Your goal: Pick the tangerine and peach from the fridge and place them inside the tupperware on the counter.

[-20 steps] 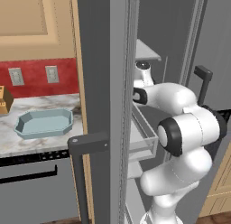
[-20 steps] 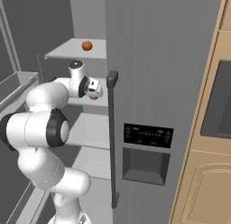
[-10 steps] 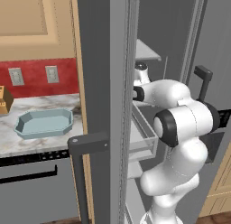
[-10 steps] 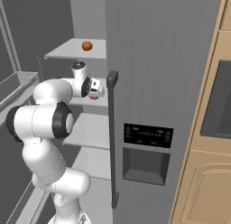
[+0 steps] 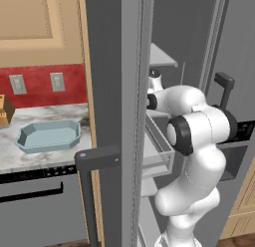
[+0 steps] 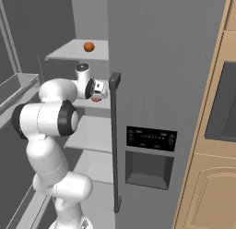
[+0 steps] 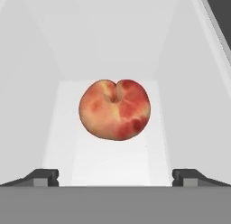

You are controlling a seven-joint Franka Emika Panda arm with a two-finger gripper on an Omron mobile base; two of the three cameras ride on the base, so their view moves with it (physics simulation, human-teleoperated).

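The peach, red and yellow, lies on a pale fridge shelf straight ahead of my gripper. The two fingertips stand wide apart, open, with nothing held, and the peach is a little beyond them. From the right base view, my hand is inside the fridge, just above the peach. The small orange tangerine rests on the shelf above. The pale blue-green tupperware sits on the marbled counter to the left.
The open fridge door with its dark bar handle stands between the arm and the counter. The shut fridge door carries a long handle and a dispenser panel. A knife block is at the counter's left.
The arm has reached deeper into the fridge, bringing the hand closer to the peach. The elbow has swung up and forward. The fruit and the tupperware have not moved.
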